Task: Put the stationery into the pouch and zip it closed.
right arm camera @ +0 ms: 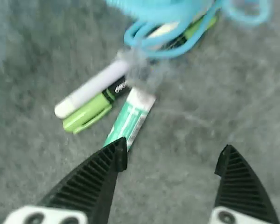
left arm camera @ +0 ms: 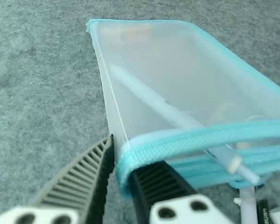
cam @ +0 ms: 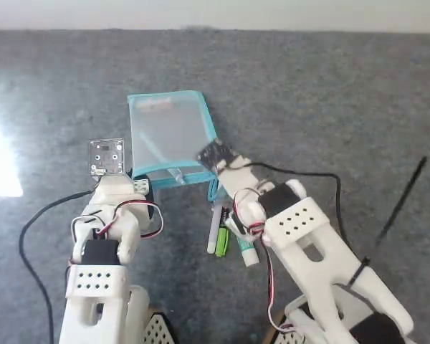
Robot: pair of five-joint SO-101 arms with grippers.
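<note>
Grey, felt-like covering runs across the whole table, with a pale strip of wall behind its far edge. At the left edge I see a bright patch of light.

On my left side, the left gripper sits near the middle of the table at the pouch's near-left corner. Its two ribbed fingers are clamped on the turquoise zipper edge there, one on each side of the fabric. The pouch lies flat at mid-table, reaching toward the far edge, with its open mouth facing the arms. It is translucent with turquoise trim. Through its wall I can make out a white pen lying slantwise inside, its end poking out at the mouth.

Just right of the pouch's mouth, three pieces of stationery lie on the table toward the near edge, close together. They are a pale marker, a green highlighter touching it, and a green-and-white tube beside them. A loop of turquoise cord lies over their far ends.

On my right side, the right gripper hangs above these three with its jaws spread wide and nothing between them.
</note>
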